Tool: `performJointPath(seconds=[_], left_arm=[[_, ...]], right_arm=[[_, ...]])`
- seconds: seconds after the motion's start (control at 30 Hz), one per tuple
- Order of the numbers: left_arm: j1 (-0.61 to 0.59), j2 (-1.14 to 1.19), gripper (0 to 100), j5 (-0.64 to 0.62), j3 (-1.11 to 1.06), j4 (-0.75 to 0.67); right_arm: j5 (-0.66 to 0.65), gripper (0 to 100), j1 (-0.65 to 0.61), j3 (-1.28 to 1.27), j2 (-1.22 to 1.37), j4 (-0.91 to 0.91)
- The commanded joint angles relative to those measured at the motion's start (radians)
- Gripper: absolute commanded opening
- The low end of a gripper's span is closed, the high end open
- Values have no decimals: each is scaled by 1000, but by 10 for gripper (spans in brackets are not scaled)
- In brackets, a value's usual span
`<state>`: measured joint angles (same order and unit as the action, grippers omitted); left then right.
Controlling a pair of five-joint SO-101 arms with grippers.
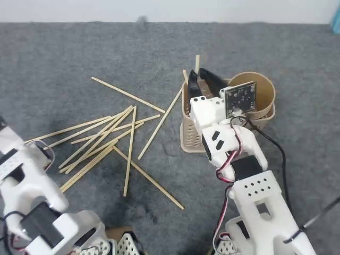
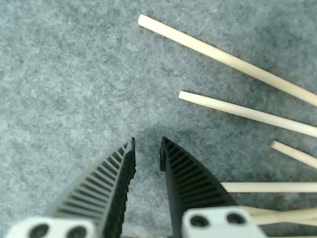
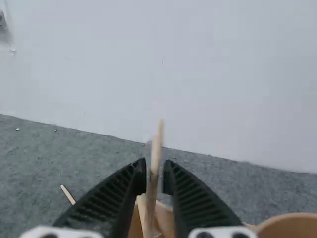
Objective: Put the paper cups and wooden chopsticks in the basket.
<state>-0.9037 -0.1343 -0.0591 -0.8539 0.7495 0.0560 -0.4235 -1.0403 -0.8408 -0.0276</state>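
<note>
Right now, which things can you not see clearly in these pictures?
Basket inside: high view, the right arm covers it, so its contents are unknown.
Cup: high view, partly behind that arm's camera board.
Chopstick in the right gripper: right wrist view, blurred, lower end cut off by the edge.

The worktop (image 1: 69, 53) has a grey, felt-like surface all over. A plain white wall (image 1: 159, 9) runs along its far edge. A small blue object (image 1: 337, 20) sits at the high view's upper right edge, cut off.
</note>
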Motion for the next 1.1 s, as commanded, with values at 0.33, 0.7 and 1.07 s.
performJointPath(seconds=[0.33, 0.7, 1.07], left_arm=[[9, -9, 80, 12, 24, -11], [11, -11, 80, 12, 24, -11], [6, -11, 80, 12, 24, -11]], right_arm=[[103, 106, -10, 589, -199, -545], [302, 102, -321, 870, -68, -1044], [199, 102, -463, 841, 354, -1023]])
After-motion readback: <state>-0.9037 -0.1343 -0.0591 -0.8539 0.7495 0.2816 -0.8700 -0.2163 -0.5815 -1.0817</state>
